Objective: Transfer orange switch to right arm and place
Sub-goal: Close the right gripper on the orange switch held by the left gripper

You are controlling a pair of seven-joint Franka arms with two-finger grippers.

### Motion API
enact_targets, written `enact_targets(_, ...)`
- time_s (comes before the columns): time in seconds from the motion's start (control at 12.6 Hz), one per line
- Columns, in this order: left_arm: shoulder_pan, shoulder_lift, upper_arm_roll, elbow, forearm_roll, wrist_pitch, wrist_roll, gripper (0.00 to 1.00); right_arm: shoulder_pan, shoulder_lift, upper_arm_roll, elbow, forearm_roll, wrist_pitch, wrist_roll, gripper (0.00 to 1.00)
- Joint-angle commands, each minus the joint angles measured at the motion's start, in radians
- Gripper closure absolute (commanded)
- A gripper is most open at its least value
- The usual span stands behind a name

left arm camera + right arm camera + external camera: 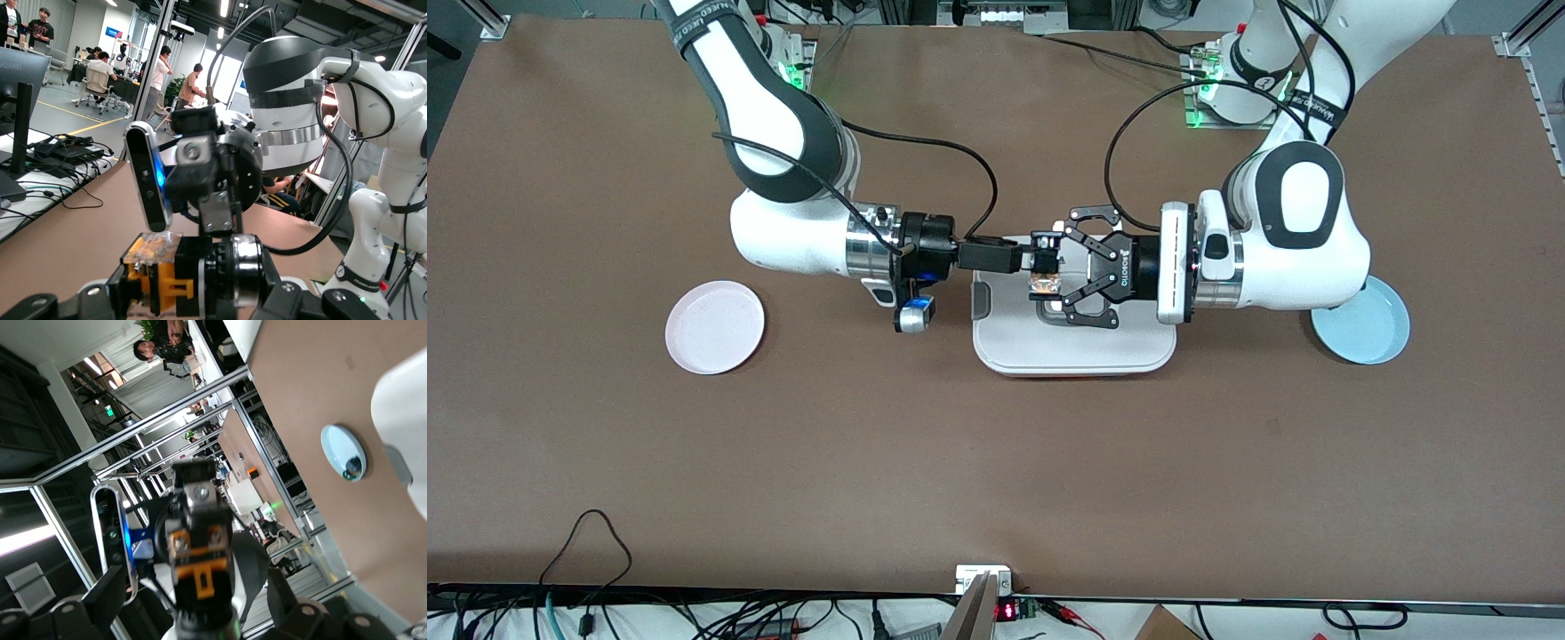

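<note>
Even overhead light, soft shadows, wrist foregrounds perhaps blurred

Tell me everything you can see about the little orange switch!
The orange switch is a tiny, stubby part with a black body, an orange plastic-looking face and a clear bit. It hangs in the air above the white tray, where the right gripper and the left gripper meet around it.
</note>
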Motion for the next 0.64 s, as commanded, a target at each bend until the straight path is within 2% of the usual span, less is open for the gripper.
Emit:
enact_targets(0.0,-0.029,-0.011,0.004,0.004,-0.02,0.051,0.079,0.97,-0.002,0.04,-0.001,0.046,0.023,0.005,-0.066,0.09)
enact_targets(0.32,-0.029,-0.014,0.004,0.004,-0.02,0.051,0.083,0.97,-0.003,0.04,-0.001,0.046,0.023,0.005,-0.066,0.3)
enact_targets(0.56,-0.029,-0.014,0.003,0.004,-0.02,0.049,0.081,0.97,-0.003,0.04,-0.001,0.046,0.023,0.0,-0.066,0.41)
